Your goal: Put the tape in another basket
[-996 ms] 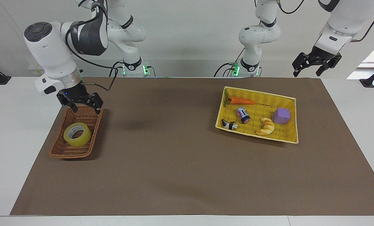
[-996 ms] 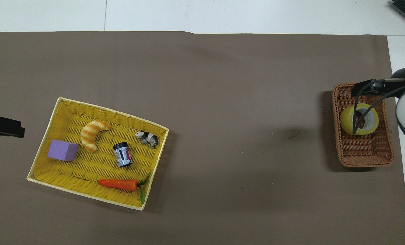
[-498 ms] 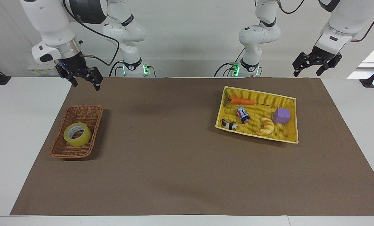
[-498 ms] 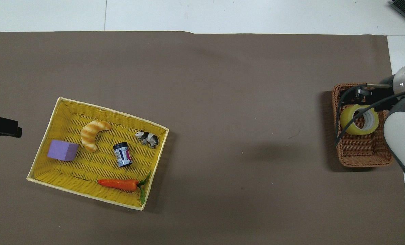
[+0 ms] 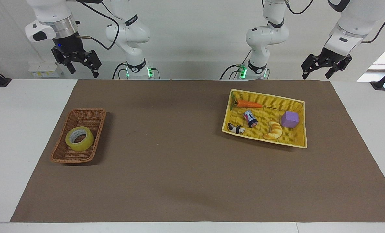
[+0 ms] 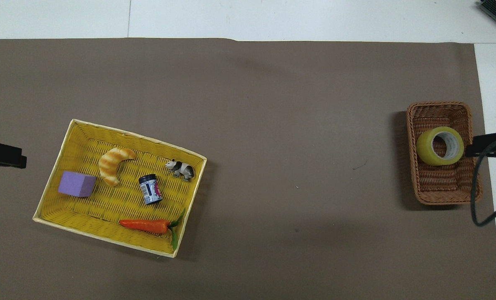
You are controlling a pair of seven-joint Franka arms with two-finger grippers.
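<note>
The yellow tape point(image 5: 79, 138) lies on its side in the brown wicker basket point(image 5: 89, 116) at the right arm's end of the table. It also shows in the overhead view point(image 6: 439, 146), in the basket point(image 6: 444, 191). My right gripper point(image 5: 84, 72) is open and empty, raised high over the table edge by the robots, well clear of the basket. In the overhead view only its tip point(image 6: 487, 144) shows beside the basket. My left gripper point(image 5: 316, 75) is open and empty and waits raised at the left arm's end; it also shows in the overhead view point(image 6: 2, 154).
A yellow plastic tray point(image 5: 266, 95) at the left arm's end holds a carrot point(image 5: 249, 104), a small can point(image 5: 250, 118), a panda figure point(image 5: 236, 128), a croissant point(image 5: 274, 130) and a purple cube point(image 5: 290, 119). Brown mat point(image 5: 179, 155) covers the table.
My right gripper has risen from just over the wicker basket's end and drawn back toward the robots, open and empty. The tape stays in the basket. The left arm has not moved.
</note>
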